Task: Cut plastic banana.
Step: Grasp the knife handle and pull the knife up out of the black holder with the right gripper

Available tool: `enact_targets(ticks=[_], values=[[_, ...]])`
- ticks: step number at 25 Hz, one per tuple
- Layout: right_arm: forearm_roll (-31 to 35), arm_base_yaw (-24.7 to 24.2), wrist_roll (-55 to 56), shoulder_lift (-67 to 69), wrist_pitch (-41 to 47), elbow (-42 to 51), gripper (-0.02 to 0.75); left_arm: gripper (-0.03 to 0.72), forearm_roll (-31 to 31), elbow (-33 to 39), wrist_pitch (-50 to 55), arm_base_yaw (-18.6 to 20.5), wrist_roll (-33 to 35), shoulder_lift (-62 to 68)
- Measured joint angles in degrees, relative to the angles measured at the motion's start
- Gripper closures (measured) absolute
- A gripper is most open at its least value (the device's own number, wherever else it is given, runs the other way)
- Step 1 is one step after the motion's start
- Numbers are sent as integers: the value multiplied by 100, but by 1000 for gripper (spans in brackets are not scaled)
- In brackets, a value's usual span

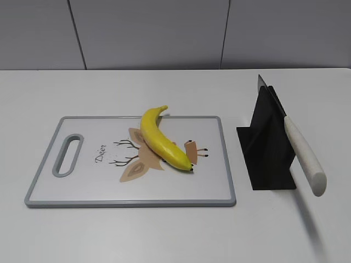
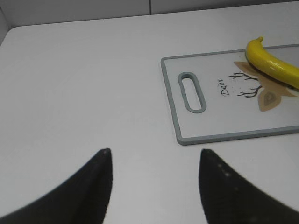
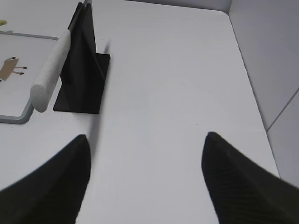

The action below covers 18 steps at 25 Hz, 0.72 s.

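One banana (image 1: 160,139), one cutting board (image 1: 214,194), one knife (image 1: 303,155), one black stand (image 1: 267,150). Banana lies diagonally mid-board, stem toward the table's far edge. Knife rests in the stand, toward the right edge. Left gripper (image 2: 154,161) hovers over bare table near the left edge, fingers spread, empty. Right gripper (image 3: 145,142) likewise, near the right edge.

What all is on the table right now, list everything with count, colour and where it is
plastic banana: one, yellow, lying across the middle of the cutting board
cutting board: one, white with grey rim and a deer print, left half of the table
knife: one, white handle, resting in the stand with the handle toward the camera
knife stand: one, black, right of the board
table: one, white
left hand: one, black, open, over bare table left of the board
right hand: one, black, open, over bare table near the stand
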Motion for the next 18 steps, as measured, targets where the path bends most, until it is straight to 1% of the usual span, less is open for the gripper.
enact_targets(ticks=[18], values=[[4,0,0,0,0,0,162,113,0,0,0,0,0,0]])
